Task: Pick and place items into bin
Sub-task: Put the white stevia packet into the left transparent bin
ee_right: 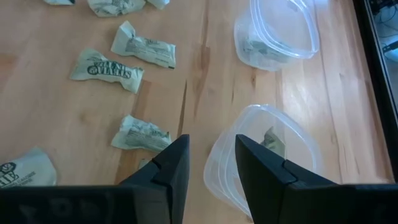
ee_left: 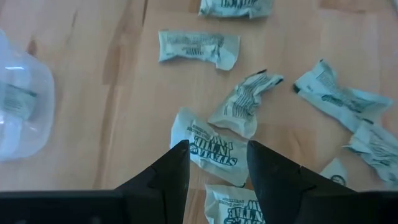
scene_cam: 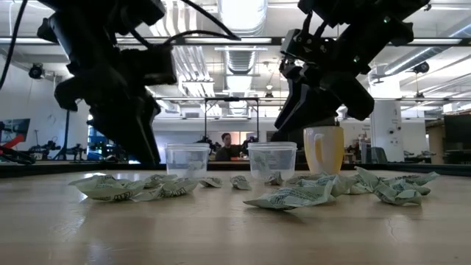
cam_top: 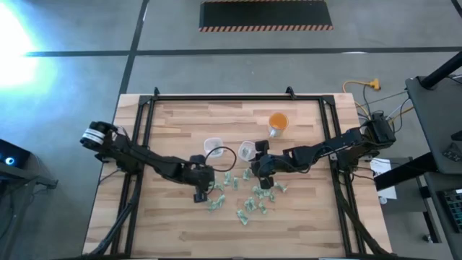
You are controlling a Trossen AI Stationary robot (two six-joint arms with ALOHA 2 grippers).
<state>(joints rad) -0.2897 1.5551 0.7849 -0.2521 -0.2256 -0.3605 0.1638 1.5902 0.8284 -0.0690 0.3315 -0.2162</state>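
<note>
Left gripper (ee_left: 217, 163): parted above crumpled green-and-white wrappers (ee_left: 214, 151).
Right gripper (ee_right: 211, 155): parted, empty, over clear plastic cup (ee_right: 264, 163).

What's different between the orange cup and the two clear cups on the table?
The orange cup is opaque and coloured; the clear cups are see-through. In the low view the orange cup stands taller than the squat clear cups. It stands apart toward the table's far side, while the clear cups sit beside the scattered wrappers, each holding a wrapper. All three stand upright.
</note>
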